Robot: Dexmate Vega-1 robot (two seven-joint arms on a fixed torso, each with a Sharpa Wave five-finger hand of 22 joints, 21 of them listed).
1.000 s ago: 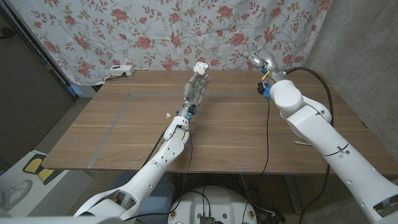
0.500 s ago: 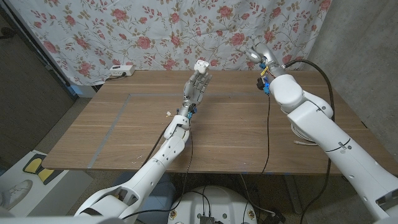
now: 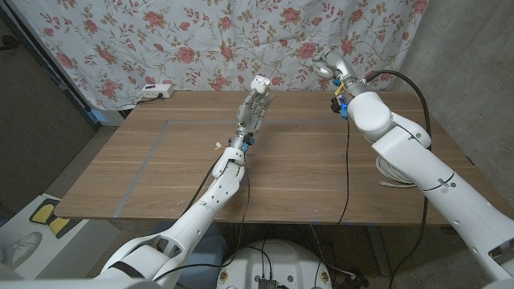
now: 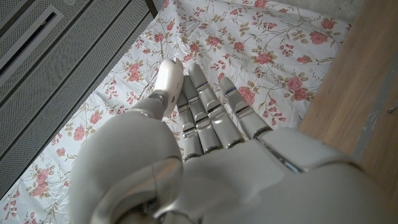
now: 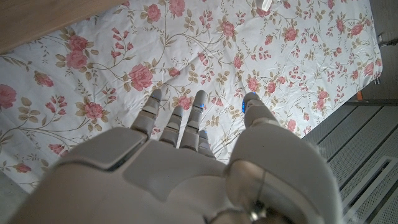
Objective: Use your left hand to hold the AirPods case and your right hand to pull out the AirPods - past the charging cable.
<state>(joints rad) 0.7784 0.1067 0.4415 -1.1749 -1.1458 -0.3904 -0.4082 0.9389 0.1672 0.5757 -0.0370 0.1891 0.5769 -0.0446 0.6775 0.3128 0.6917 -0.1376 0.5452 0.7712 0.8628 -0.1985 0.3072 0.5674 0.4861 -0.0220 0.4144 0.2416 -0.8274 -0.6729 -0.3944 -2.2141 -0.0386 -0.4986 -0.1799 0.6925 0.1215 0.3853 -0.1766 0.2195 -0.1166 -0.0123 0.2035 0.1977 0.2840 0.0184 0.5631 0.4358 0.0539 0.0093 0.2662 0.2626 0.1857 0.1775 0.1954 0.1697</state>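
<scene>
My left hand (image 3: 255, 108) stands raised over the far middle of the table, fingers pointing forward. It pinches a small white AirPods case (image 3: 259, 83) at its fingertips. The left wrist view shows the case (image 4: 170, 78) between the thumb and the fingers of that hand (image 4: 208, 124), lid state hidden. My right hand (image 3: 328, 64) hangs in the air to the right of the case, a clear gap apart, near the floral curtain. In the right wrist view its fingers (image 5: 177, 121) reach out straight with nothing in them. A white coiled cable (image 3: 390, 172) lies on the table by my right forearm.
A floral curtain (image 3: 201, 40) hangs behind the table's far edge. A white power strip (image 3: 157, 91) sits at the far left of the table (image 3: 161, 177). A small white scrap (image 3: 218, 147) lies beside my left wrist.
My right arm has swung up and to the left, bringing the hand closer to the case. My left hand has stayed put with the case.
</scene>
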